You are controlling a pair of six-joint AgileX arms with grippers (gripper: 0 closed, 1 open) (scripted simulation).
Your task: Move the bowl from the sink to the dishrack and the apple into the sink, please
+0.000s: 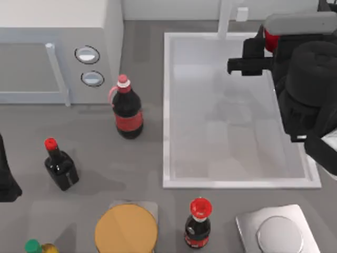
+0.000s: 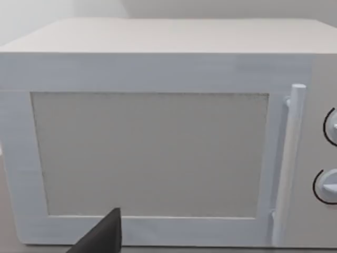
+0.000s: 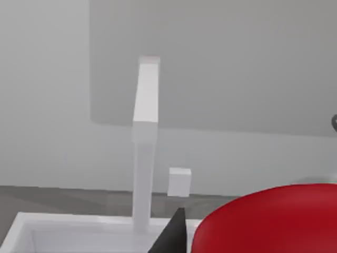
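The white sink (image 1: 167, 110) takes up the middle right of the table, and the part of its basin that shows is bare. My right gripper (image 1: 257, 54) hangs over the sink's back right corner, shut on the red apple (image 1: 269, 40). The right wrist view has the apple (image 3: 268, 221) large and close beside one dark finger (image 3: 172, 236), with the sink's faucet post (image 3: 145, 142) and rim (image 3: 31, 224) behind. The bowl is out of view. My left arm (image 1: 6, 176) is parked at the table's left edge, its gripper (image 2: 100, 240) facing the microwave.
A white microwave (image 1: 52, 52) stands at the back left. A large cola bottle (image 1: 127, 110), a dark red-capped bottle (image 1: 59, 164) and a small cola bottle (image 1: 198, 225) stand left of and in front of the sink. Near the front lie an orange disc (image 1: 126, 229) and a square plate with a grey disc (image 1: 279, 232).
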